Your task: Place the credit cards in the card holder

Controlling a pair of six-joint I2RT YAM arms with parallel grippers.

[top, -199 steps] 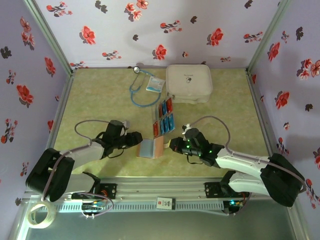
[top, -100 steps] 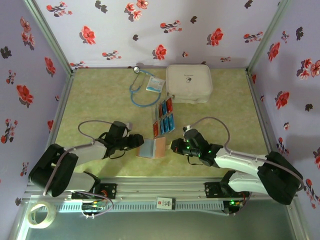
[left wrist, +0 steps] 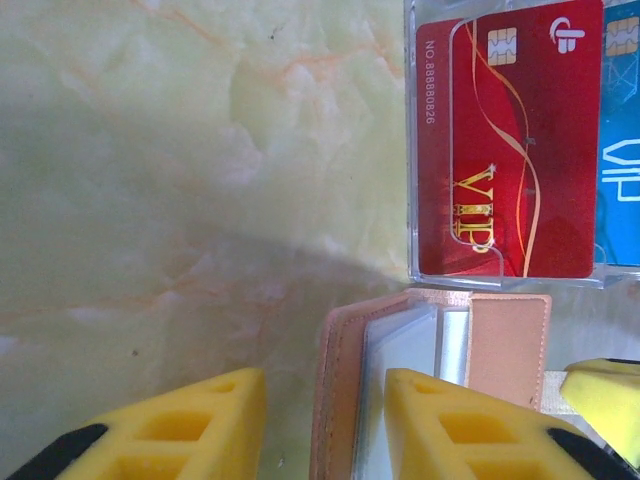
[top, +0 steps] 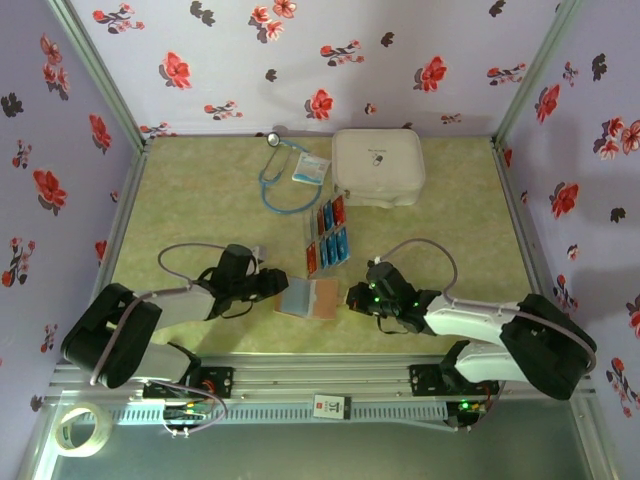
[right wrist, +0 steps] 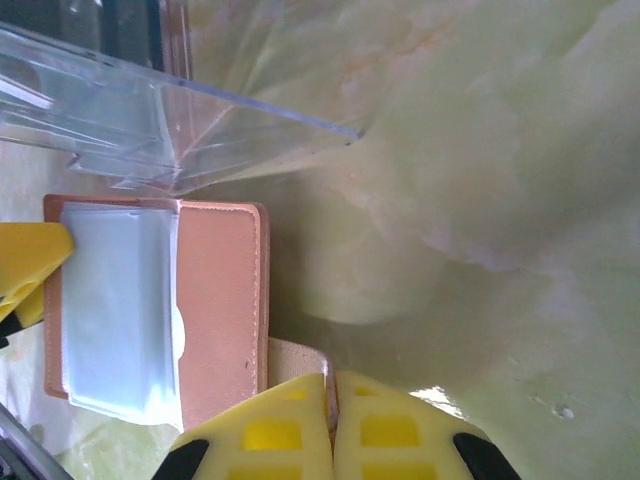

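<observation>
The card holder [top: 312, 298] lies opened on the table, tan covers spread and clear sleeves [right wrist: 118, 312] showing. My left gripper [top: 272, 285] is open and straddles the holder's left cover [left wrist: 343, 400], one yellow finger inside against the sleeves and the other apart outside. My right gripper [top: 352, 298] is shut on the pale strap [right wrist: 300, 362] at the holder's right cover [right wrist: 218, 305]. The credit cards [top: 328, 236], blue and red, sit in a clear tray [right wrist: 150, 110] just beyond the holder. A red VIP card [left wrist: 510, 140] lies nearest, beside a blue one [left wrist: 622, 170].
A large white case [top: 378, 166] stands at the back, with a stethoscope [top: 283, 178] and a white-and-blue packet [top: 311, 170] to its left. A tape roll [top: 80, 430] lies off the table at the front left. Open tabletop lies to the left and right.
The card holder has gone from standing half folded to lying spread wider. The right gripper has dropped slightly with the strap. The left gripper has edged right onto the left cover.
</observation>
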